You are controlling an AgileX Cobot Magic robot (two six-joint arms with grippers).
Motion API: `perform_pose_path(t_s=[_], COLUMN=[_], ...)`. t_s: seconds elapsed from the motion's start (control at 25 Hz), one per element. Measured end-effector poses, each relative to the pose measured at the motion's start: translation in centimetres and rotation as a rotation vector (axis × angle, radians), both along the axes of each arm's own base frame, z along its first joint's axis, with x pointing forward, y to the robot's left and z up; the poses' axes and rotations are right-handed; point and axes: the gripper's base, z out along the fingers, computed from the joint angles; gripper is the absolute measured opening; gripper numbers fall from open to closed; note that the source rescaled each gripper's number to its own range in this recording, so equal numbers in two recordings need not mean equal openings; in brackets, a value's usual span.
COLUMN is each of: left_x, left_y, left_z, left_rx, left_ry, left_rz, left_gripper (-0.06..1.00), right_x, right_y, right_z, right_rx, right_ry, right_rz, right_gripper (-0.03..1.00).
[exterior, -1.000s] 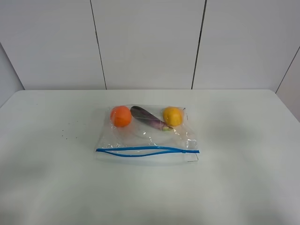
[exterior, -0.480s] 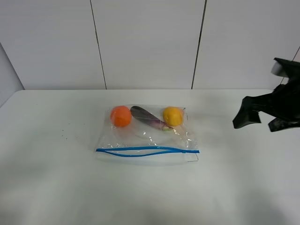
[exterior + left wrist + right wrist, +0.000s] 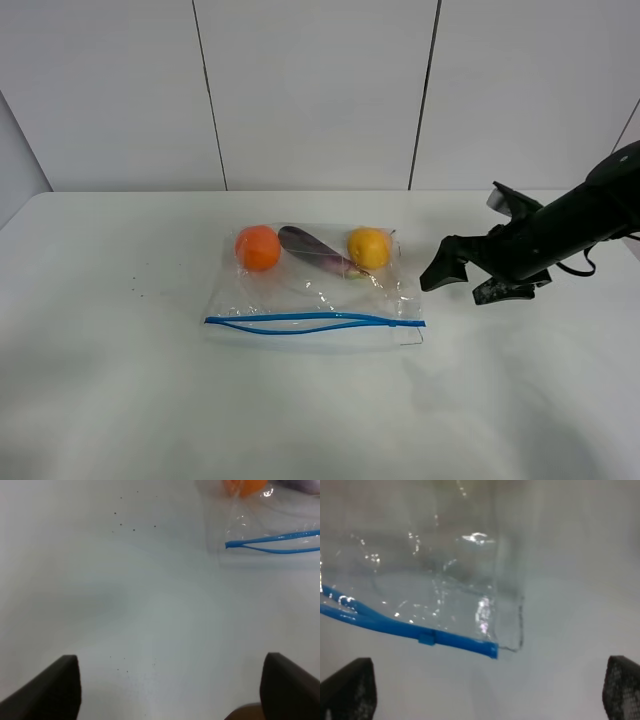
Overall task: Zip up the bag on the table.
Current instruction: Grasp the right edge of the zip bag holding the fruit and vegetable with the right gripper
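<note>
At the right end of the bag (image 3: 310, 295), lower your right gripper (image 3: 468, 283), jaws spread wide, over the blue slider (image 3: 426, 639); centre it before closing, since the film buckles easily.

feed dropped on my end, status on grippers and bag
Left gripper open, over bare table. Right gripper open, right of the bag, not touching. Zipper unzipped, strips parted. Nothing in the way.
</note>
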Motion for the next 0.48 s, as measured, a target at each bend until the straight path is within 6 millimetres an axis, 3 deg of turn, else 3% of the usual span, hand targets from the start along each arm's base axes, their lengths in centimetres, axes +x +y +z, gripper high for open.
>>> perform_pose_path(t_s=[0.36, 0.48], left_x=[0.0, 0.0], left_y=[0.0, 0.0], left_z=[0.0, 0.0], left_rx=[0.000, 0.000], left_ry=[0.000, 0.000], left_rz=[0.000, 0.000], left_gripper=[1.00, 1.00], right_x=[1.0, 1.0], right_y=[-1.7, -1.5], right_z=[-3.6, -4.8], right_rx=[0.241, 0.306], right_ry=[0.042, 0.064], right_rz=[0.003, 0.052], right_gripper=[1.00, 1.00])
